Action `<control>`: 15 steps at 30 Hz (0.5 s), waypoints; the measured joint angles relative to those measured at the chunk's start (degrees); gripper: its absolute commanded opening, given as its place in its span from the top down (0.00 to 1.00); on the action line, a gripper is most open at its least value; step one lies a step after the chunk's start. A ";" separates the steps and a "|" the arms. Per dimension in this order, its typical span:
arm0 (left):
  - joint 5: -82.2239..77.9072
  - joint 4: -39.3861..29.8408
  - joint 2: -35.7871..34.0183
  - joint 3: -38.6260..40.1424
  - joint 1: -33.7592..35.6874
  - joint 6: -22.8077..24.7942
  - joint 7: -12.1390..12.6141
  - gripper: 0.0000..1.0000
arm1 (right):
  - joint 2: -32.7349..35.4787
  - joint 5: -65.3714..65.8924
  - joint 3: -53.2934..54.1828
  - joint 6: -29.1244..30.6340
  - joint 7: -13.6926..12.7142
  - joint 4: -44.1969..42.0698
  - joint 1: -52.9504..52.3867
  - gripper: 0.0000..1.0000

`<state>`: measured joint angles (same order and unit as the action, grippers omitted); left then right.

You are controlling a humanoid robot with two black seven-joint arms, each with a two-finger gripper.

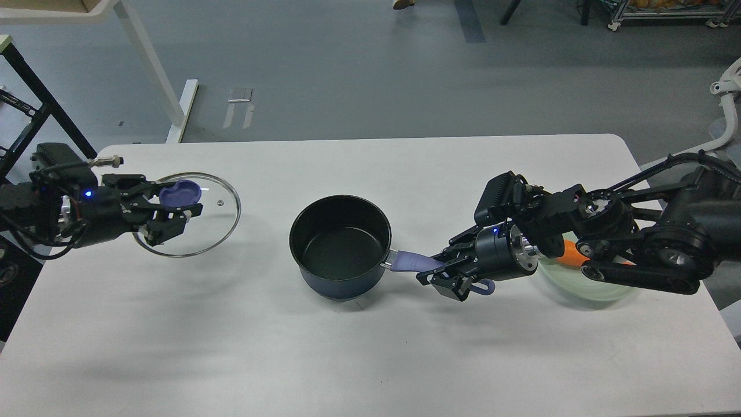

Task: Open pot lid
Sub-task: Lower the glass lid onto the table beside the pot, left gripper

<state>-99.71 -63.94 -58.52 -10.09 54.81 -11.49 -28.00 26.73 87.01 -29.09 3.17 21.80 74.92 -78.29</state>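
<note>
Two grippers share the work on a white surface [370, 359]. The left gripper [173, 211] has its fingers closed on the purple knob [180, 193] of the glass lid [217, 220], which sits far to the left, well apart from the pot [340, 246]; whether the lid hangs just above the surface or rests on it cannot be told. The pot stands uncovered at centre, its black inside bare. Its long purple handle [412, 263] runs out to the right, straight into the right gripper [448, 275], which is clamped around it near the looped end. A pale green plate [584, 292] with something orange lies beneath the right arm. The lid appears already off, so what seems left is setting it down: it lies at the left gripper's tip, far nearer that arm, with bare surface below and the pot clear to its right.
</note>
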 measured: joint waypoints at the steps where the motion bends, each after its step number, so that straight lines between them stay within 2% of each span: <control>1: 0.01 0.80 -0.27 -1.08 -0.68 -1.30 -0.01 0.59 | -0.01 0.00 0.00 0.00 0.00 -0.02 0.07 0.84; 4: 0.09 3.17 -0.62 -3.40 -3.30 -4.91 0.01 0.59 | -0.01 0.00 0.00 0.00 -0.01 -0.06 0.35 0.84; 10: 1.36 3.99 0.03 -3.85 -7.58 -6.34 -0.01 0.56 | 0.18 -0.02 0.00 0.00 0.03 -0.10 0.42 0.84; 13: 3.06 4.12 0.54 -3.92 -8.17 -6.34 -0.01 0.49 | 0.33 -0.11 0.00 0.00 0.13 -0.14 0.47 0.84; 15: 3.53 4.17 0.70 -3.95 -8.32 -6.35 -0.01 0.39 | 0.51 -0.15 0.00 0.00 0.17 -0.14 0.50 0.83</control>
<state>-96.18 -59.77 -57.82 -14.04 46.49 -17.84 -28.00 27.24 86.87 -29.08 3.16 21.98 74.78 -77.79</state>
